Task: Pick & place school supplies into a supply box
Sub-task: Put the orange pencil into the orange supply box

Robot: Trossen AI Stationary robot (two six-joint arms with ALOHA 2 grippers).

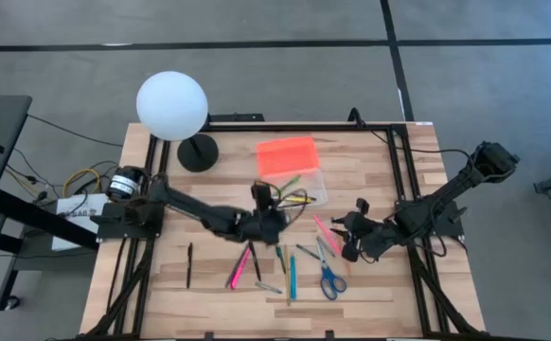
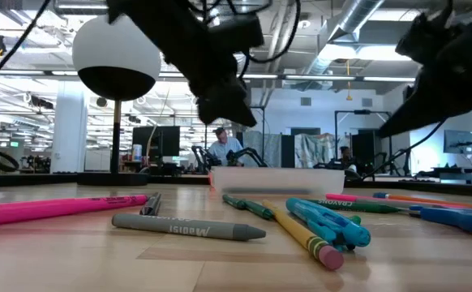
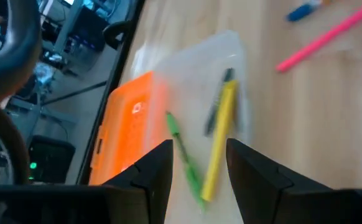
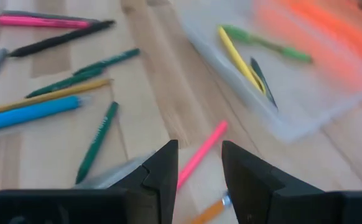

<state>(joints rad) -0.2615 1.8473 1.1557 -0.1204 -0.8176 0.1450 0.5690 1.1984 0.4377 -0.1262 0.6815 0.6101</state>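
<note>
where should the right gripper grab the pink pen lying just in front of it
Take the pink pen around the middle of its shaft, coming straight down from above. It lies flat on the bare table with open wood on both long sides, so the fingers can straddle it across its width. The right gripper is open just over its near end; the clear box sits off past its far tip.

Two slim dark jointed arms, each ending in a black two-fingered claw (image 1: 269,196).
</note>
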